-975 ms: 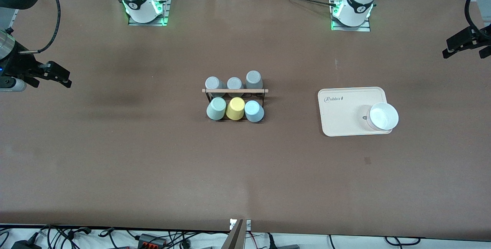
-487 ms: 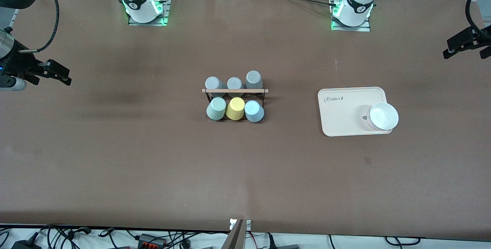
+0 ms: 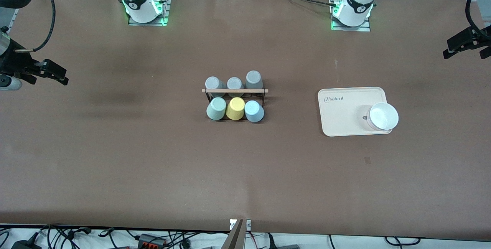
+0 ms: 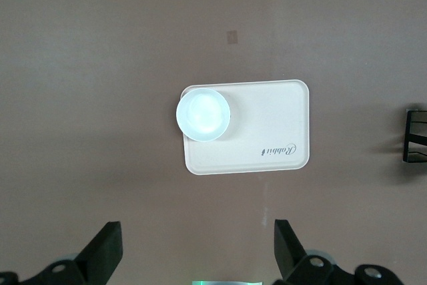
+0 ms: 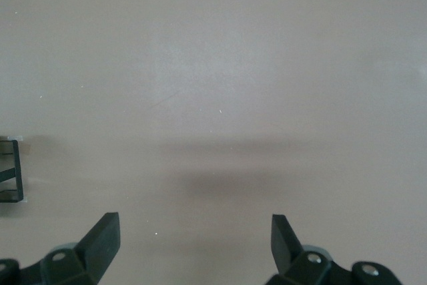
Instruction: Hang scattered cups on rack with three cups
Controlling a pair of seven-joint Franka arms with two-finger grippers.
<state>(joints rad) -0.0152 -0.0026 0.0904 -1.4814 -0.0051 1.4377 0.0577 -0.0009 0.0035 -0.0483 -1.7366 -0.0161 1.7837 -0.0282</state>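
Rack [image 3: 234, 91] at worktop centre, rod running end to end — mint cup [image 3: 216, 108] and blue cup [image 3: 254, 111] on it beside the yellow cup [image 3: 235, 108]. Left gripper [image 4: 198, 251] and right gripper [image 5: 193, 248], jaws apart, empty, wait over opposite ends — roughly equally far from the rack.

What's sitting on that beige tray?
A white bowl sits on the beige tray, at its corner nearest the front camera and the left arm's end of the table. The bowl looks empty. A small dark mark peeks out beside it; whatever lies underneath is covered.
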